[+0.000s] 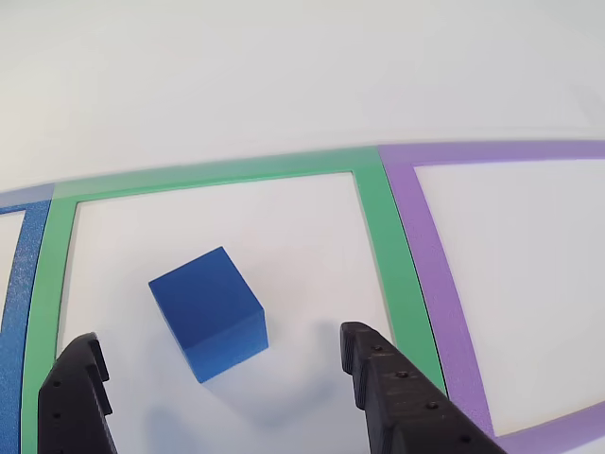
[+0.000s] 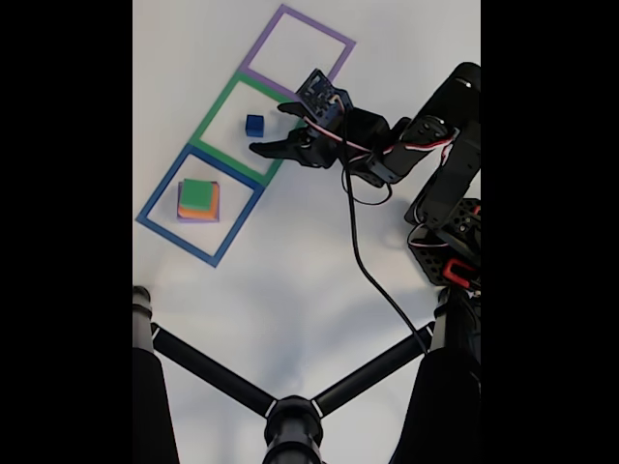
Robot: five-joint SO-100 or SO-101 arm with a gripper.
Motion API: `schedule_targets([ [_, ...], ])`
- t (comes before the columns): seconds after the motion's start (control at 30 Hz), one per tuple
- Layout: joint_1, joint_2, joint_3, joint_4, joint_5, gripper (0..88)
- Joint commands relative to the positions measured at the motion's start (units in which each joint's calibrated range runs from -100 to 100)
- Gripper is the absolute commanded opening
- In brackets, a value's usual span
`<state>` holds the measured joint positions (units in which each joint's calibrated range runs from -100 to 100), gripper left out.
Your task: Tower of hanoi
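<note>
White tabletop (image 2: 290, 280) carries three tape squares in a diagonal row in the fixed view: a blue tape square (image 2: 155, 225) lowest and furthest left, a green tape square (image 2: 215, 117) in the middle, and a purple tape square (image 2: 319, 26) at the top right, each sharing an edge with the next.

Inside the blue tape square sits a stack of foam blocks: the green block (image 2: 197, 195) lies on top, with the orange block (image 2: 214, 211) showing as a rim under it and a thin edge of the purple block (image 2: 181, 218) at the bottom. The blue block (image 2: 254, 125) stands alone on the table inside the green tape square, apart from the stack.

Just right of the blue block, the gripper (image 2: 275, 129) reaches in across the green tape's right edge, its jaws spread wide and holding nothing. Behind it the black arm (image 2: 406, 145) stretches low and nearly level toward the right, then folds down to its base (image 2: 450, 242) near the right side of the table. A black cable (image 2: 363, 261) trails from the wrist toward a dark tripod (image 2: 290, 420) at the bottom.

In the other view, the blue block (image 1: 210, 312) rests turned corner-on between the two black fingers (image 1: 77, 392), touching neither, with green tape (image 1: 392, 255) and purple tape (image 1: 444, 284) to its right.
</note>
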<state>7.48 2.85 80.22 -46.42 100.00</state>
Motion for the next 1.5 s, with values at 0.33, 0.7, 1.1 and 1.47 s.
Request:
schedule_targets([
  [0.33, -2.11, 4.52, -4.66, -4.37, 0.0, 28.2],
  [0.7, -2.49, 9.4, -10.11, -5.67, 0.0, 27.9],
  [1.1, -3.63, 9.65, -9.66, -5.34, 0.0, 26.5],
  [1.47, -4.55, 10.21, -9.75, -5.5, 0.0, 24.6],
])
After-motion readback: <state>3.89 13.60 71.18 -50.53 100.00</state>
